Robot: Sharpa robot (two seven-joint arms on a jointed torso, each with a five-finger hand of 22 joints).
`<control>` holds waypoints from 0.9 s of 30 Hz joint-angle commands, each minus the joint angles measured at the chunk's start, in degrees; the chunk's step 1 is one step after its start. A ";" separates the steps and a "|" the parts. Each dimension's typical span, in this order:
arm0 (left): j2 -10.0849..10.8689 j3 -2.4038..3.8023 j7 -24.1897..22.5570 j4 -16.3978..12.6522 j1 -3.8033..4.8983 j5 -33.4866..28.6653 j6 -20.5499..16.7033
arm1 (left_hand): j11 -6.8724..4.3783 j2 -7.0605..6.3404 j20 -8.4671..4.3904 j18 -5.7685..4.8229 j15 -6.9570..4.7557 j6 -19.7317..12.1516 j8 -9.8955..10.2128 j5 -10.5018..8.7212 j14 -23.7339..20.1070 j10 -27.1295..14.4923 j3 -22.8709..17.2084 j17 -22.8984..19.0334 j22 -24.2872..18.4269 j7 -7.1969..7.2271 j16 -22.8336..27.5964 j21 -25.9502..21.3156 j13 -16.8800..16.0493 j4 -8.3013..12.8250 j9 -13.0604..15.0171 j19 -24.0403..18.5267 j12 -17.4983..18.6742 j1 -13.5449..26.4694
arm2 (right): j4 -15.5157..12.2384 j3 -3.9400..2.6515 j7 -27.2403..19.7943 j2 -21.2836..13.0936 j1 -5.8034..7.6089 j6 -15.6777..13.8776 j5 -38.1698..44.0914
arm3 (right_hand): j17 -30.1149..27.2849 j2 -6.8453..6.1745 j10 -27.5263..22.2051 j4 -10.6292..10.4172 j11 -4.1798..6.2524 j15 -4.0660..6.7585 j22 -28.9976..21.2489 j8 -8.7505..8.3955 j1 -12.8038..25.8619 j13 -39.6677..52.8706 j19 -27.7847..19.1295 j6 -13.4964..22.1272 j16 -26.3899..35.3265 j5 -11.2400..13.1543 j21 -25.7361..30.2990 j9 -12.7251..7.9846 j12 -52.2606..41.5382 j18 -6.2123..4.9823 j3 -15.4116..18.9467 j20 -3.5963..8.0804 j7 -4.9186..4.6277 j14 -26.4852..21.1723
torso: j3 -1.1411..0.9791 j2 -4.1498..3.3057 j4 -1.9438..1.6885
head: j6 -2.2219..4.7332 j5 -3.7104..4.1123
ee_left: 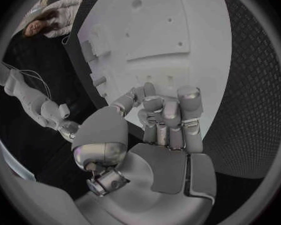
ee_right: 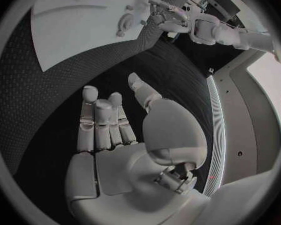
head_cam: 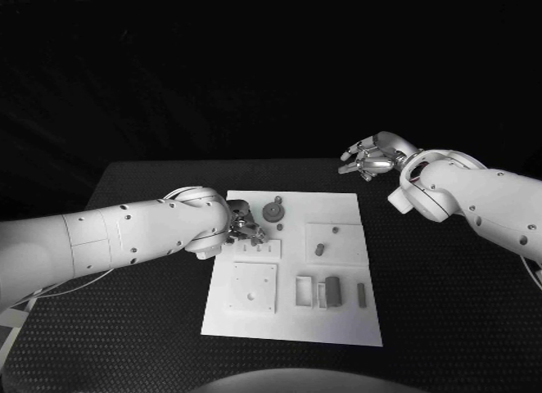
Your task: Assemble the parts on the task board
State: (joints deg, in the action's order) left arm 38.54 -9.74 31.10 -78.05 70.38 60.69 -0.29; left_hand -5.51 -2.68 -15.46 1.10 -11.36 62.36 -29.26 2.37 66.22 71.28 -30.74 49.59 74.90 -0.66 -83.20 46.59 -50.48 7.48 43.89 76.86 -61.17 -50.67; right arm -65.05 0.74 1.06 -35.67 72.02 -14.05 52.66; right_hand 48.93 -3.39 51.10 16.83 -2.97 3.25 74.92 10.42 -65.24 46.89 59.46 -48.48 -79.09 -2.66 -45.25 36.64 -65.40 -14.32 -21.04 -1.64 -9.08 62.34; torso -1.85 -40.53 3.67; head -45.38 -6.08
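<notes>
**Hovering left hand at board, right hand parked**

Left hand (head_cam: 246, 232) sits over the left side of the task board (head_cam: 342, 323), fingers curled in; can't tell if they pinch a part. Right hand (head_cam: 368, 157) is off the board's far right corner over the black table (head_cam: 460, 327), fingers apart, nothing held. Grey parts (head_cam: 331, 291) lie on the board.

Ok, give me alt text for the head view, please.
The left hand reaches over the task board, fingers down at its upper-left area near a round grey part. The right hand hovers empty, off the board, over the black table.
</notes>
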 commanded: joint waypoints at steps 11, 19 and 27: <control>-1.60 0.04 0.77 1.87 1.28 -0.31 7.79 | 0.07 2.92 0.06 3.98 0.05 0.04 0.02 0.38 -1.16 -0.86 -4.42 -0.08 1.00 -0.16 0.35 -0.22 -0.02 4.43 0.27 -0.69 0.30 -3.88 | 0.10 -0.02 -0.28 0.34 -0.14 0.64 -0.14 | -0.10 0.36 -0.21 -0.02 -0.02 -0.02 0.41 -0.30 0.33 -0.09 0.05 0.09 -0.25 -0.09 0.23 -0.02 -0.34 -0.68 0.28 -0.28 -0.33 -0.28 | -0.01 -0.05 0.01 | -0.21 -0.01; -2.16 0.00 1.91 2.00 1.28 1.33 8.97 | -0.05 2.84 0.00 3.94 -0.04 -0.02 -0.82 0.38 -1.57 -1.24 -3.95 -0.03 1.07 -0.01 0.23 -0.10 -0.23 4.02 2.09 -0.89 0.13 -4.03 | 0.17 -0.02 -0.30 0.42 -0.15 0.67 -0.14 | -0.11 0.37 -0.22 -0.01 -0.02 -0.02 0.41 -0.30 0.33 -0.11 0.05 0.09 -0.25 -0.09 0.24 -0.02 -0.35 -0.68 0.28 -0.28 -0.33 -0.29 | -0.04 -0.01 -0.10 | -0.26 -0.02; -2.89 -0.07 3.24 2.88 1.28 1.95 9.05 | -0.06 2.88 -0.03 3.93 -0.06 -0.32 -0.90 0.38 -1.65 -1.32 -3.81 -0.03 1.09 -0.02 0.14 -0.01 -0.29 3.78 2.78 -0.92 0.03 -4.07 | 0.15 -0.02 -0.31 0.49 -0.19 0.72 -0.14 | -0.12 0.37 -0.22 -0.01 -0.02 -0.02 0.42 -0.31 0.32 -0.12 0.05 0.09 -0.25 -0.09 0.24 -0.02 -0.36 -0.68 0.27 -0.28 -0.33 -0.29 | 0.02 -0.01 -0.04 | -0.45 -0.08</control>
State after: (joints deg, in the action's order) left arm 35.80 -9.79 33.21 -75.29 71.61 61.68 7.55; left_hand -5.65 -2.77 -15.35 1.10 -10.93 62.10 -29.91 2.60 65.33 70.39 -30.74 49.57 74.94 -0.78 -83.18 46.59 -50.72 7.49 46.55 76.36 -61.17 -51.19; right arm -64.91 0.75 1.05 -35.21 71.85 -13.86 52.65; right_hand 48.89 -3.39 51.09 16.83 -2.97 3.25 74.92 10.42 -65.24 46.85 59.46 -48.46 -79.09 -2.66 -45.25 36.65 -65.39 -14.33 -21.04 -1.64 -8.89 62.34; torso -1.86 -40.54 3.60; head -45.74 -6.13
